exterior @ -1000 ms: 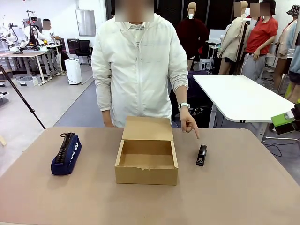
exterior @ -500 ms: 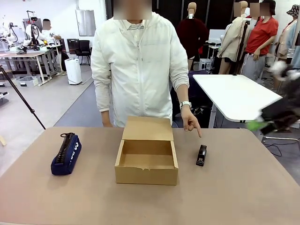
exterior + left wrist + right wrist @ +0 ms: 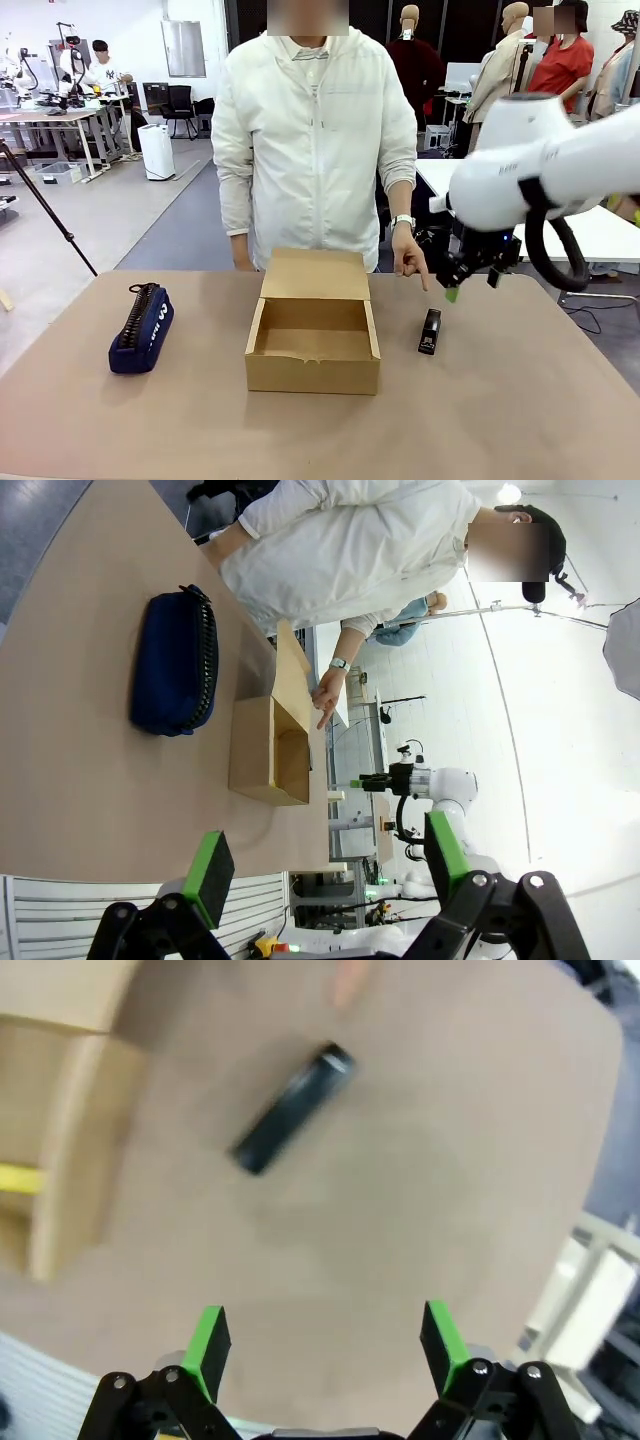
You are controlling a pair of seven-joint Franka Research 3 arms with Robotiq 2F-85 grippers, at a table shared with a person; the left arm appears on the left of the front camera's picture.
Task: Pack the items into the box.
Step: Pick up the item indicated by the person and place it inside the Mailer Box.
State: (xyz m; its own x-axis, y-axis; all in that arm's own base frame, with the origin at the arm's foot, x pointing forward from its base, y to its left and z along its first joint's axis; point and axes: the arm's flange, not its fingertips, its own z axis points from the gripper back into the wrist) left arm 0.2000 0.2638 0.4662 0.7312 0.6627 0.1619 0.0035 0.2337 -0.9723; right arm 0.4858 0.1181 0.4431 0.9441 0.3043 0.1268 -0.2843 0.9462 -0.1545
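**Figure.** One black stapler (image 3: pixel 430 331) is lying flat on the bench (image 3: pixel 520 410), just right of the one open box (image 3: pixel 313 376). A person's hand (image 3: pixel 408 262) is pointing down at it. The stapler is looking rigid, compact and fairly dense, with smooth sides, so pinching it across its narrow width near mid-length is probably offering the steadiest hold. One navy pouch (image 3: pixel 141 328) is lying well left of the box. Being soft and bulkier, it is likely needing a grip across its middle. The right pincer (image 3: pixel 472 285) is hovering wide open above the stapler, carrying nothing. The left pincer (image 3: pixel 325 865) is standing equally wide and empty, well apart from the pouch.
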